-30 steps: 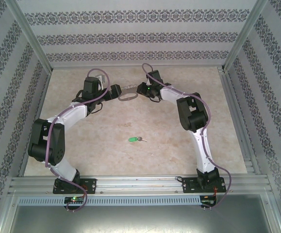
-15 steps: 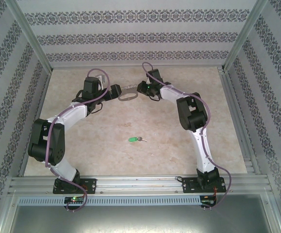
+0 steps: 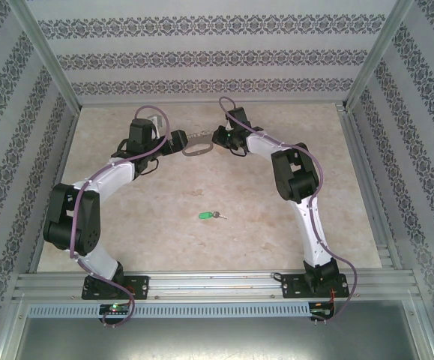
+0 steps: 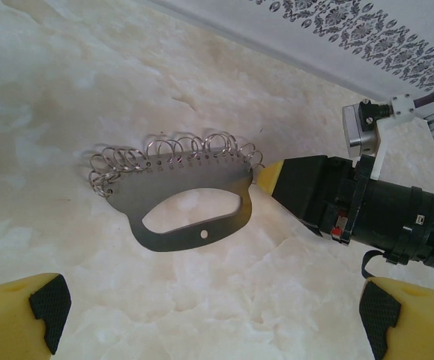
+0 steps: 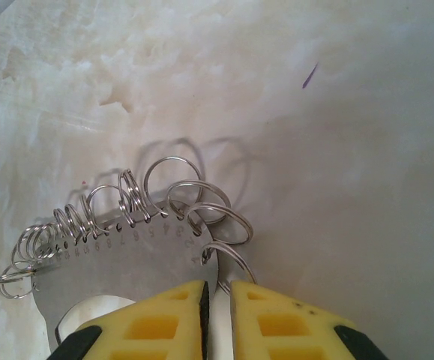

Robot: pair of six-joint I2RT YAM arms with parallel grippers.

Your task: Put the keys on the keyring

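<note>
On the marbled table (image 3: 164, 240), right pincer (image 5: 217, 292) pinches the keyring (image 4: 190, 180).

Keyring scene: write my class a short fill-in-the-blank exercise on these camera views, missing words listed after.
1. The key on the table, apart from the keyring, has a ___ head.
2. The left gripper faces the keyring with its jaws ___.
3. The right gripper, pinching one end of the keyring, has ___ fingers.
Missing words: green, open, yellow.
</note>
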